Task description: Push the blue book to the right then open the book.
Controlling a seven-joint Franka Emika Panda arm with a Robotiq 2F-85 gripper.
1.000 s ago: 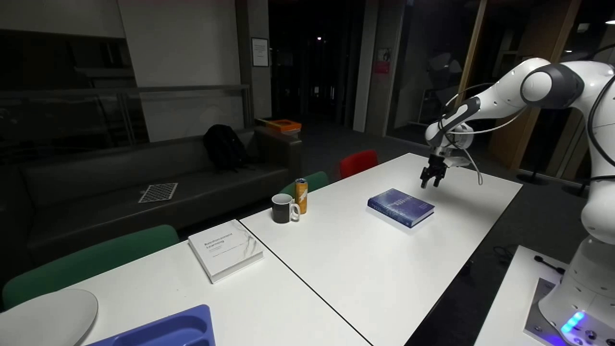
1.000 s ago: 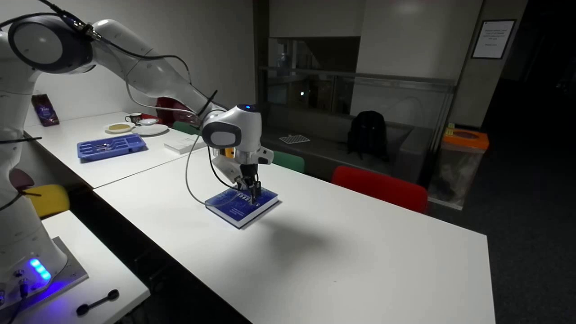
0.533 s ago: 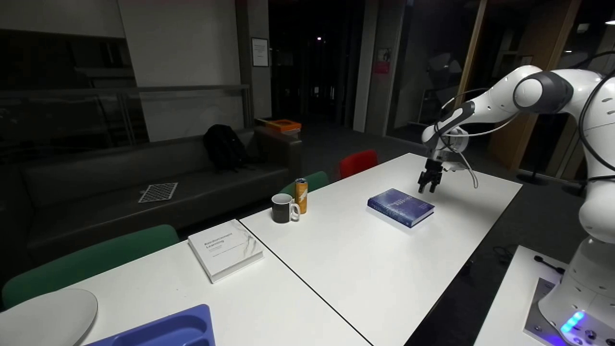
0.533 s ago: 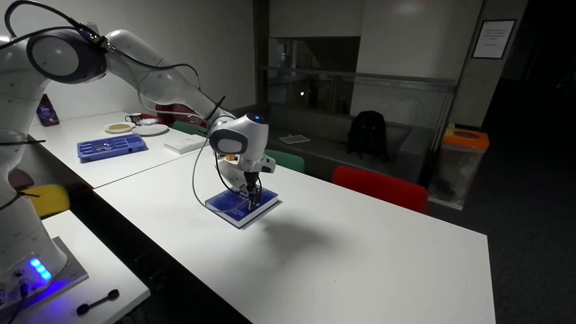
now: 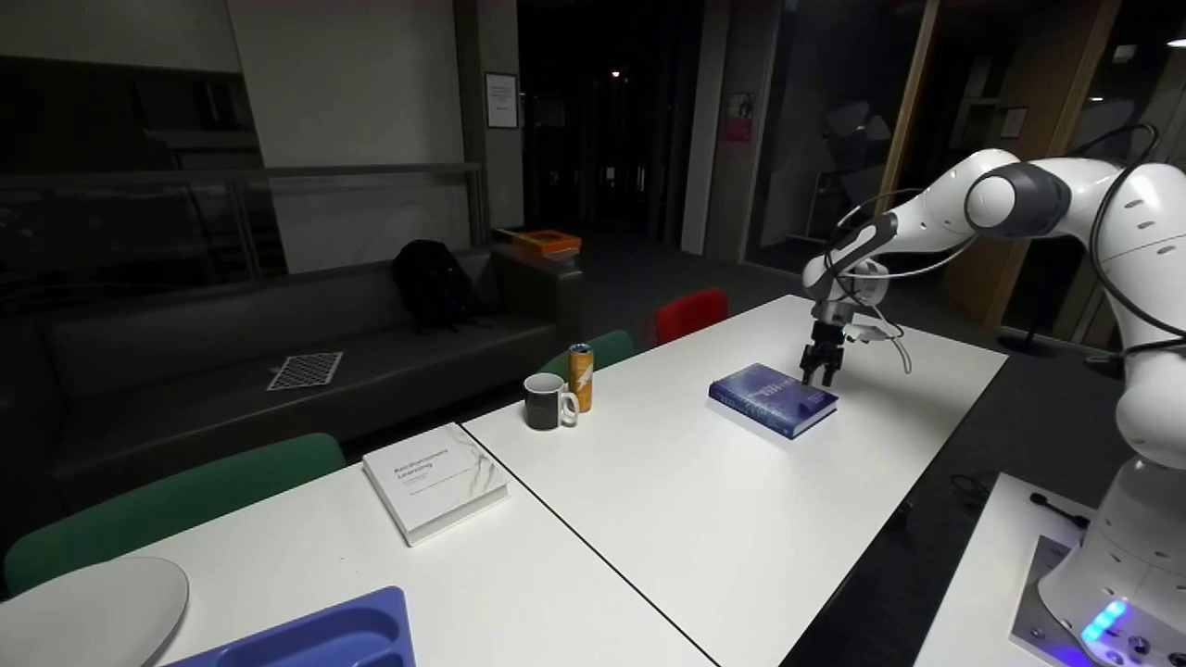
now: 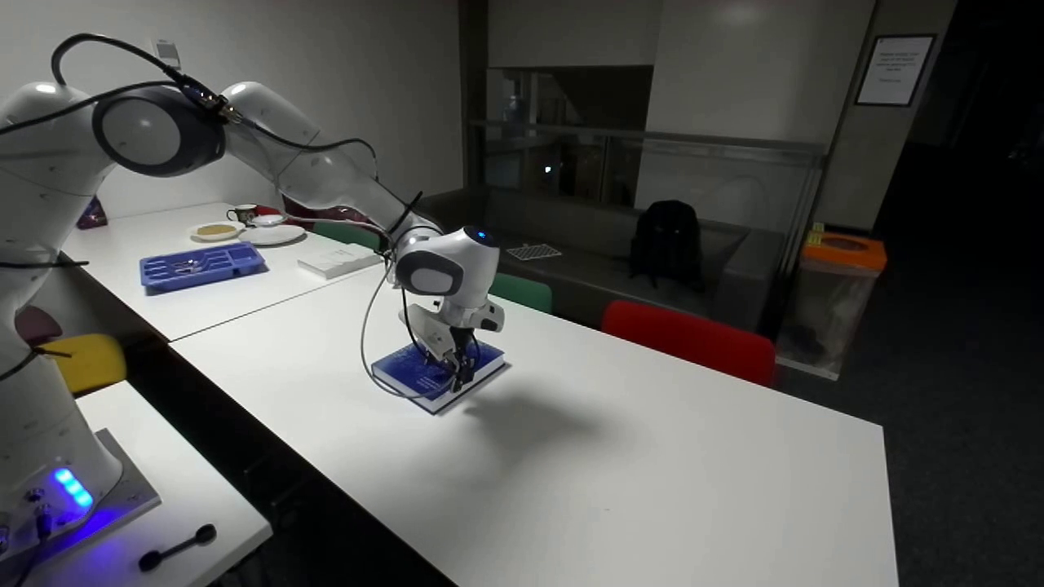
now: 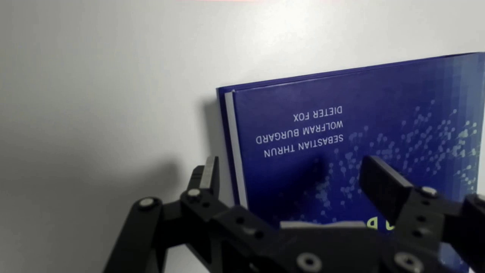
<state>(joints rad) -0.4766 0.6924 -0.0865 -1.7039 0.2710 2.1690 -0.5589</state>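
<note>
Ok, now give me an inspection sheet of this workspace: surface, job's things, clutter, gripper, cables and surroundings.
Surface: white table, crossed by a dark seam.
Job's things: blue book, lying flat, closed.
Clutter: white book, mug, orange can, blue tray, white plate.
Grippers: one gripper, open, jaws either side of the blue book's page edge in the wrist view; contact unclear.
Cables: grey cable hangs in front of the blue book in an exterior view; contact unclear.
Surroundings: dark sofa with backpack; red chair, green chairs.
</note>
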